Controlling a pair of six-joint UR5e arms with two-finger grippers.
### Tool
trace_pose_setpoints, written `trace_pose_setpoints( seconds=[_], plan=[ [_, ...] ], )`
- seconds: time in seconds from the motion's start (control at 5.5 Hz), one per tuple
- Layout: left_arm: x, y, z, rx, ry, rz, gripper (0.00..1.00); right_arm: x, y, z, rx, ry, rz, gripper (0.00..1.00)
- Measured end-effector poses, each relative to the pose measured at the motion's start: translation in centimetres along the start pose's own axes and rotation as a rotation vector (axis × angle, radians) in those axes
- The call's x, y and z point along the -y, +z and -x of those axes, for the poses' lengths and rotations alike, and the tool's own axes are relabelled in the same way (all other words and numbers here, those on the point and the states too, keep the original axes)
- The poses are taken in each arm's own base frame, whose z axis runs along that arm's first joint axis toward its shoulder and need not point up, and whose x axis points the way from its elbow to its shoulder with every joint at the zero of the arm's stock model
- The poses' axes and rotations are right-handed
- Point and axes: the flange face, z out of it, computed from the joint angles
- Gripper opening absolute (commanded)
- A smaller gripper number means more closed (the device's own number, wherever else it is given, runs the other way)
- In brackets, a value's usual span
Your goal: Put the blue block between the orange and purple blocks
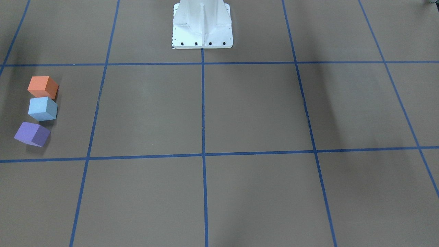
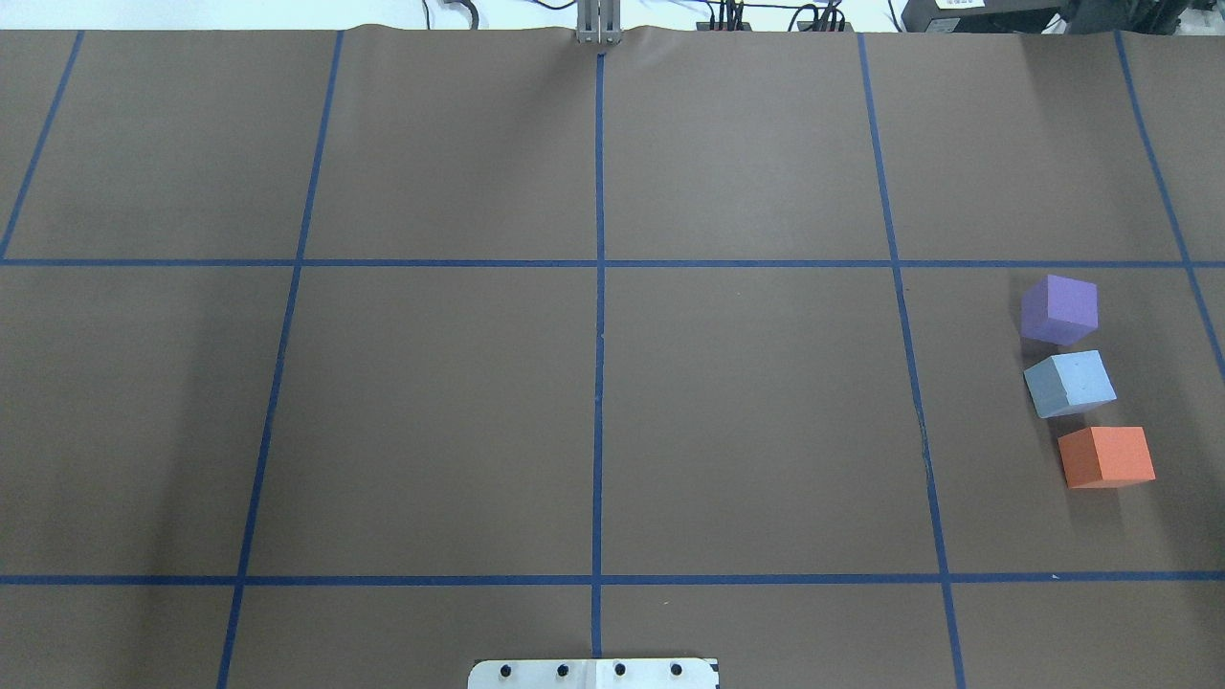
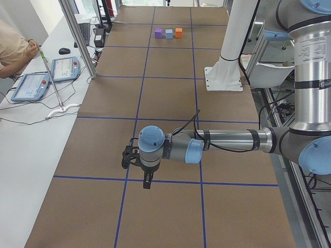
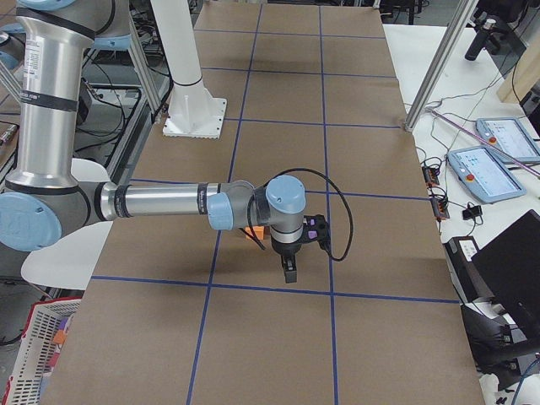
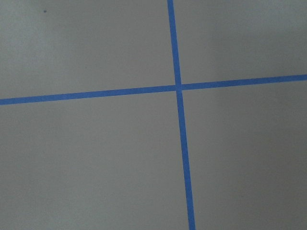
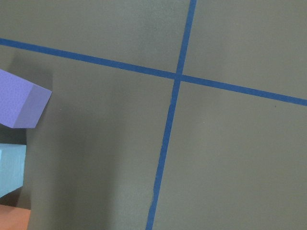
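The blue block (image 2: 1070, 383) sits on the brown table between the purple block (image 2: 1057, 308) and the orange block (image 2: 1106, 456), in a slightly crooked row at the robot's right. The same row shows at the left of the front-facing view: orange block (image 1: 43, 86), blue block (image 1: 43, 108), purple block (image 1: 32, 133). The right wrist view shows edges of the purple block (image 6: 21, 103), blue block (image 6: 12, 167) and orange block (image 6: 14, 218). My right gripper (image 4: 289, 272) hangs above the table near the blocks. My left gripper (image 3: 147, 181) hangs far from them. I cannot tell whether either is open or shut.
Blue tape lines (image 2: 599, 287) divide the table into squares. The white post stands at the table's near edge. Tablets and cables (image 3: 46, 77) lie on a side bench, where an operator sits.
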Motion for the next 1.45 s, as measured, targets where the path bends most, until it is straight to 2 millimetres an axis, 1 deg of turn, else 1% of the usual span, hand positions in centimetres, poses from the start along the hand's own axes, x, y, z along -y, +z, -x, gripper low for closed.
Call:
trace_pose_setpoints(
  seconds=[0.18, 0.36, 1.45],
  plan=[
    [-0.37, 0.71, 0.76, 0.002, -0.015, 0.014, 1.00, -0.09, 0.04, -0.05, 0.001, 0.006, 0.001, 1.00],
    [-0.57, 1.00, 1.08, 0.003, -0.020, 0.020, 1.00, -0.11, 0.03, -0.06, 0.002, 0.009, 0.001, 1.00],
    [-0.49, 0.71, 0.80, 0.005, -0.004, 0.005, 1.00, 0.09, -0.13, 0.16, 0.004, 0.012, -0.004, 1.00]
  ],
)
